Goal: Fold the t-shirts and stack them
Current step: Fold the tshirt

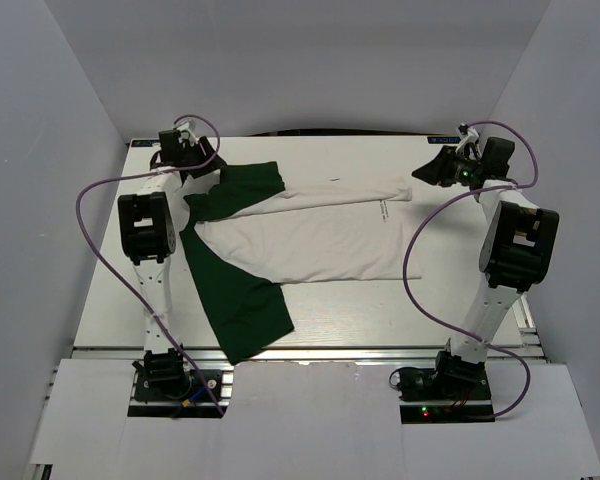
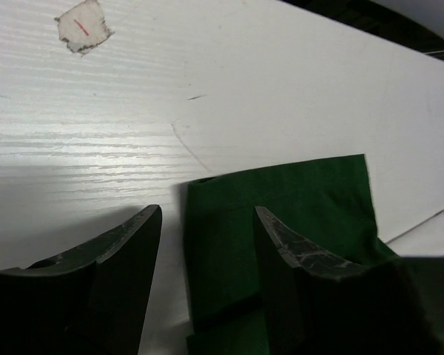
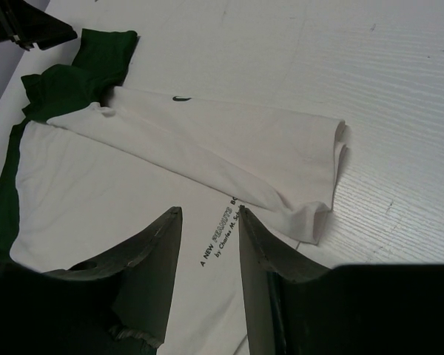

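- We see the left gripper (image 2: 207,214) at the table's far left corner with its jaws apart and nothing between them; the cuff of a green sleeve (image 2: 281,214) lies just beneath, one finger over the cloth, the other over bare table.
- Whether that finger touches the sleeve we cannot tell.
- Beyond the fingers, a small square patch (image 2: 83,26) marked with a short red line sits on the white wood-grain table (image 2: 133,133).
- The right gripper (image 3: 209,213) is at the far right, jaws parted and empty, above the shirt's hem end.
- The t-shirt (image 1: 310,240) lies flat across the middle of the table between the two arms, neck toward the left arm, hem toward the right.
- Its white body has the far edge folded over onto itself, ending in a doubled corner (image 3: 322,185).
- One green sleeve points to the far left, the other (image 1: 242,310) spreads toward the near edge.
- Dark lettering (image 3: 220,240) on the white cloth reads "A NEW PEANUTS B" and "by Charles M. S"; the fingers hide the rest.
- A small dark mark (image 3: 181,98) shows on the fold, too small to read.
- Purple cables (image 1: 90,200) loop from both arms.
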Robot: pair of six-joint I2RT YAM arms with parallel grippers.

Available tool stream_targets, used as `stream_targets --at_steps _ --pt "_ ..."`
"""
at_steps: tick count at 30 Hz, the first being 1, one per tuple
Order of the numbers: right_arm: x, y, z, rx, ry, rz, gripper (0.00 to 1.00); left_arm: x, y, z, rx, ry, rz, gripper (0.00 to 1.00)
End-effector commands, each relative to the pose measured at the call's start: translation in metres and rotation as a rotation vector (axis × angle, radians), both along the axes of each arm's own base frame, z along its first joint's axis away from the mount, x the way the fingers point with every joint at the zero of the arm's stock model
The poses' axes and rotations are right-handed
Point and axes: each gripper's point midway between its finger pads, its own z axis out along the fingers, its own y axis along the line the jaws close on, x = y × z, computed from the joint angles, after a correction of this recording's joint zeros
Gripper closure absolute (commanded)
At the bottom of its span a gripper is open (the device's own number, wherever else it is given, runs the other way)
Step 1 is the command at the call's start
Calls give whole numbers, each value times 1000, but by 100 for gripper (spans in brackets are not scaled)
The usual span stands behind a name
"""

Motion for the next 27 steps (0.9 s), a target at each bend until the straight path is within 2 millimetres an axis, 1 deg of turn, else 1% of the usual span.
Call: stream_targets --at_steps 1,2,5,9,13,18,22,23,26,27 --pt "-1 5 5 23 -20 19 57 9 -2 1 86 -41 -18 37" --pt "-1 4 5 23 -20 18 57 11 -3 5 87 -51 -19 37" --pt "-3 5 4 25 -16 19 57 15 -6 0 87 -57 -34 40" --pt "-4 6 4 24 -17 19 57 15 -11 -6 76 -53 -60 43" --pt "-3 4 3 24 -12 13 57 10 -13 -15 76 -35 -81 51" --pt "-1 4 2 25 -7 9 57 6 -19 -19 59 -28 -104 60" --pt "-2 5 1 26 -2 11 57 9 -22 -13 45 -46 -116 74" --pt "-3 4 1 27 -2 11 57 10 -22 -12 42 -50 -117 80" --pt "-3 4 0 27 1 11 57 12 -24 -3 30 -74 -120 92" --pt "-3 4 0 26 1 10 57 12 -24 -1 25 -77 -117 99"
